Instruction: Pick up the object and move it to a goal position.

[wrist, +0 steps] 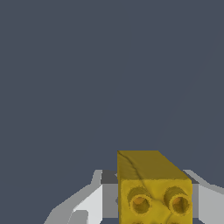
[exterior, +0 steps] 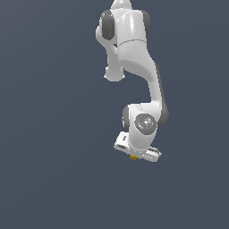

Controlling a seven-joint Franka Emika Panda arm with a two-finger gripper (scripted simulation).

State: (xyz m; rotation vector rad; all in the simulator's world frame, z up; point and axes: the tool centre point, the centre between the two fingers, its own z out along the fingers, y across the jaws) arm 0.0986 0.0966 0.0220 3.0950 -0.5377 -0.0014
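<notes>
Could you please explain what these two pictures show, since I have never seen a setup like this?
Both are simulator renders of one moment. The exterior view, from a camera off the machine, shows a white jointed robot arm against a plain dark grey background. At its lower end sits the gripper, a clamp with two fingers. The small yellow speck under it is the brick.

The wrist view comes from a camera on the arm's wrist, looking along the gripper. There the brick looks large only because it is close: mustard yellow, with round studs on the face towards the camera. A pale finger shows on either side of it, so the gripper appears shut on the brick. Nothing else is visible.
</notes>
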